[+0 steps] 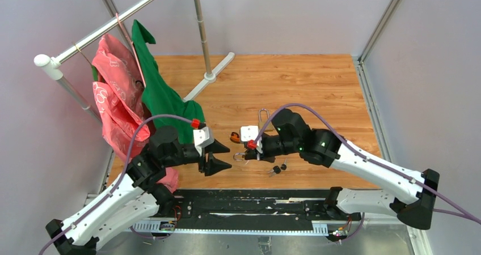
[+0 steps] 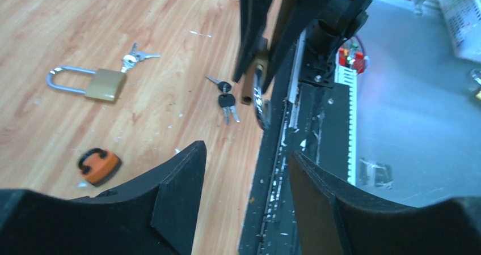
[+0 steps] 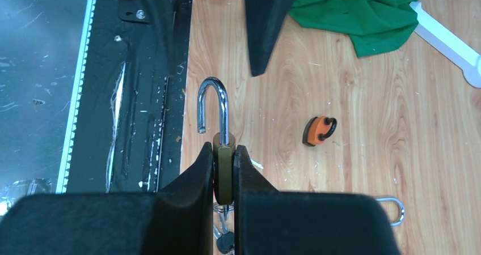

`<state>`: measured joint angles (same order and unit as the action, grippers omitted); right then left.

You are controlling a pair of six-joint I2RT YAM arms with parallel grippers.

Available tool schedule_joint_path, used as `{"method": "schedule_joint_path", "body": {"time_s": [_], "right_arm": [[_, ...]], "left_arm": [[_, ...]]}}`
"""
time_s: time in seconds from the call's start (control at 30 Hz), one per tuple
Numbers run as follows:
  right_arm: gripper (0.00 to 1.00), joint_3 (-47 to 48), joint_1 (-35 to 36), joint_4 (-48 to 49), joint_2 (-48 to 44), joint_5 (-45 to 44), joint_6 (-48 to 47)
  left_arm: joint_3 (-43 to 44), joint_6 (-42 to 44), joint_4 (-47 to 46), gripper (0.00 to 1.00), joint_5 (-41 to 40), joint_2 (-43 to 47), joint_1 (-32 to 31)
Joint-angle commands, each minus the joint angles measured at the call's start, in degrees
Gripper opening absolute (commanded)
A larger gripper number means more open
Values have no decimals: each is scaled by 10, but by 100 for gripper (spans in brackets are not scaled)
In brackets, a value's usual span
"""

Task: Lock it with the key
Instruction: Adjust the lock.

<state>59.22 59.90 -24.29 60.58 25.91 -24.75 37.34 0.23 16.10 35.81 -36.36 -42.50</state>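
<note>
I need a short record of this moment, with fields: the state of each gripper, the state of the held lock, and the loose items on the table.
right gripper: shut on padlock
padlock: brass, shackle open
left gripper: open, empty
loose on table: second padlock, silver keys, black keys, orange lock

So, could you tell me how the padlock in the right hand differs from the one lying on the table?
The held padlock is clamped in the right hand; the lying padlock rests flat on the table. The held padlock's shackle is open, the lying padlock's looks shut. Both have brass bodies, silver shackles.
</note>
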Motion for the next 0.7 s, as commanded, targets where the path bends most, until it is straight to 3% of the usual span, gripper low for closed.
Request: {"method": "schedule_joint_path", "body": {"time_s": [0.0,0.2,0.33,0.6,0.67], "right_arm": [[0,52,9,-41,27,-23,3],[0,102,13,-80,71,-8,-21],[0,130,13,-114,103,14,-39],[0,159,13,-128,140,19,-56],[0,166,13,-127,147,24,-59]], "left_arm": [[-61,-89,-62,63,5,46,-3],[-105,-166,-157,63,-35,73,11],[-116,-136,-158,60,-35,81,19],[-133,-151,-176,49,-19,88,26],[-136,-159,-176,37,-33,87,26]]}}
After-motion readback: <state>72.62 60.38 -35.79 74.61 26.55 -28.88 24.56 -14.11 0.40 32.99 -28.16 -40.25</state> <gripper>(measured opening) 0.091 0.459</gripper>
